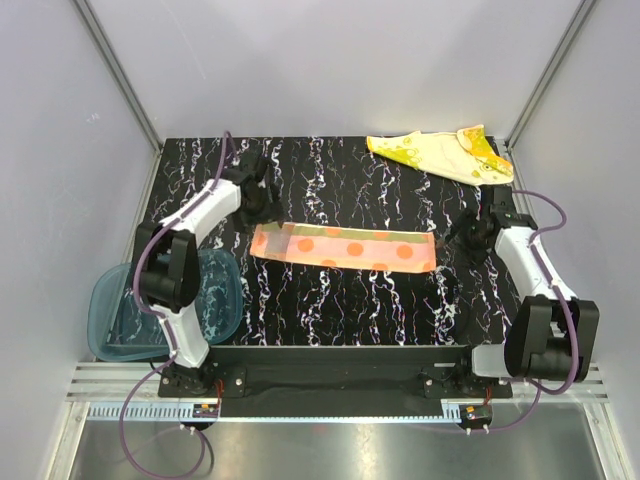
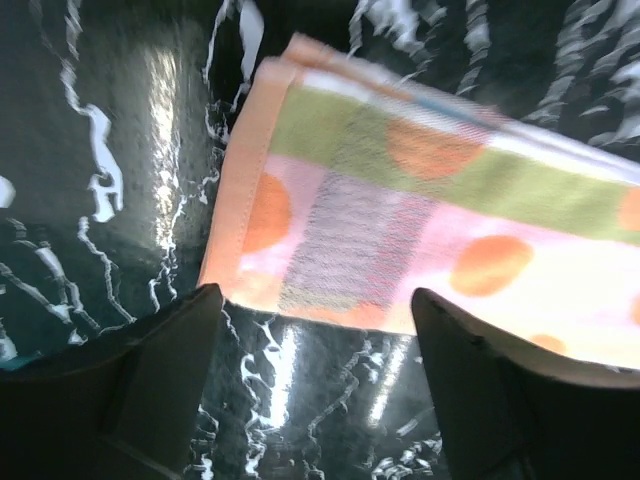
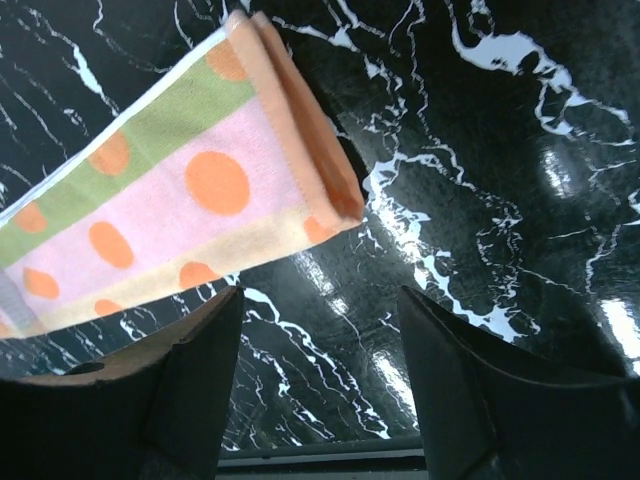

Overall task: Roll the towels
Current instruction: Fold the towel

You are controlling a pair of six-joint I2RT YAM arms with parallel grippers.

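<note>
Pink-green towel [image 1: 343, 248] with orange dots, folded into long flat strip

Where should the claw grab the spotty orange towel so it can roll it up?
Grab the spotty towel by its short left end, coming in low from the left with the open left claw. It lies flat as a long folded strip, so that narrow doubled edge is probably easiest to pinch and roll.

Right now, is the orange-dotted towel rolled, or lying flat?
Not rolled: the dotted towel lies flat as a folded strip, layered edges showing.
</note>
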